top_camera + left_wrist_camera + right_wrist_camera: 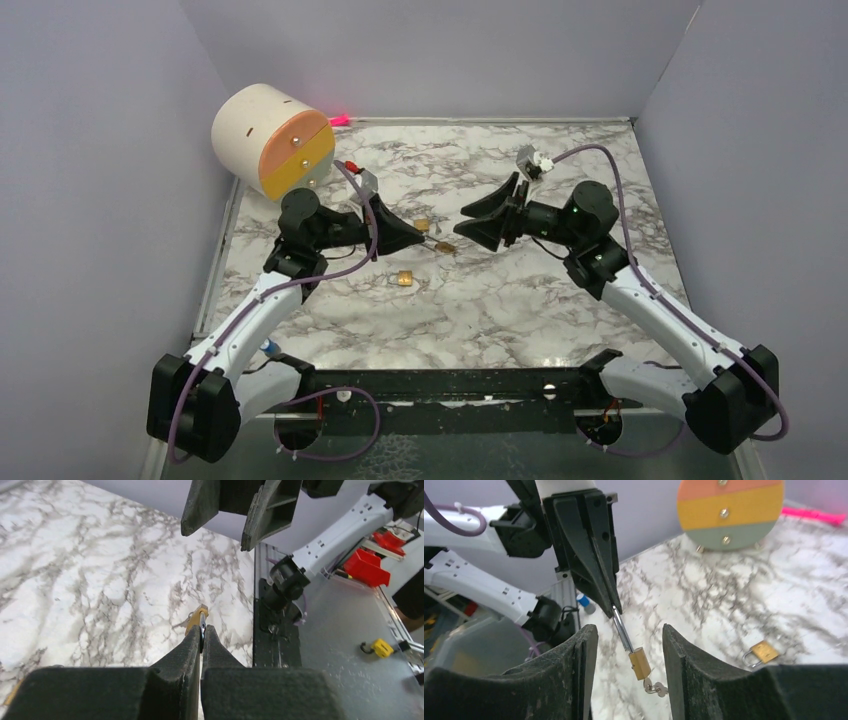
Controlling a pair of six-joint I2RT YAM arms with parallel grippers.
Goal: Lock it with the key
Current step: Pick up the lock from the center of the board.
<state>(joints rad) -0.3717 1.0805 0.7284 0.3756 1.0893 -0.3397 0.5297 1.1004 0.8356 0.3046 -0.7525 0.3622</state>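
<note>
Pinching the silver shackle of a small brass padlock (640, 663), the fingers (594, 565) of the left gripper (616, 611) are pressed together at their tips. The lock's body hangs tilted below them, clear of the table (560, 300). A small silvery key (655, 687) shows at the lower end of the body; whether it is fully seated cannot be told. In the left wrist view the brass body of the padlock (198, 617), part of its shackle and the key show past the closed tips of the left gripper (201, 636). The right gripper (630, 630) faces the left one with its jaws spread. The hanging padlock lies in line with the gap between them and touches neither finger (704, 680). From above, the left gripper (425, 238) and right gripper (468, 226) meet nose to nose over the middle of the table, close but apart, with the padlock (445, 246) between them. A second padlock (405, 280) lies flat on the marble nearer the arm bases. A round drum (270, 140) with an orange and yellow face stands at the far left corner
</note>
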